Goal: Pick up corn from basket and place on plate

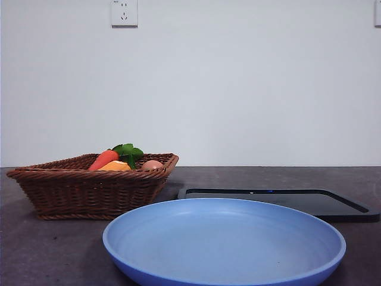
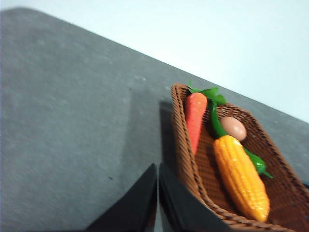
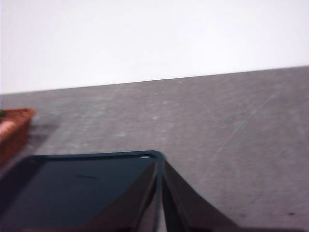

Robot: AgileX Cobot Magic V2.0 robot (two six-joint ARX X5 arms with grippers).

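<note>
Lab-like room: bare wall [image 1: 238, 89], socket [image 1: 124, 12], grey table [image 1: 47, 250]

From the front, the basket [image 1: 89, 193] rim hides most of the corn [image 1: 115, 166]; the plate [image 1: 223, 241] is cut off at six o'clock.

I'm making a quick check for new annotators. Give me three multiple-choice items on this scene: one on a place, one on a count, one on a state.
1. Where is the corn?
A. In the basket
B. On the plate
C. On the black tray

2. How many items lie in the basket?
A. One
B. Four
C. Five

3. How is the left gripper?
A. Shut on the corn
B. Open above the plate
C. Shut, holding nothing

Key: 1 A, the left wrist view shows the corn lying inside the wicker; 2 B, corn, carrot, green pepper and egg-like ball; 3 C, its jaws meet beside the basket with nothing between.
</note>
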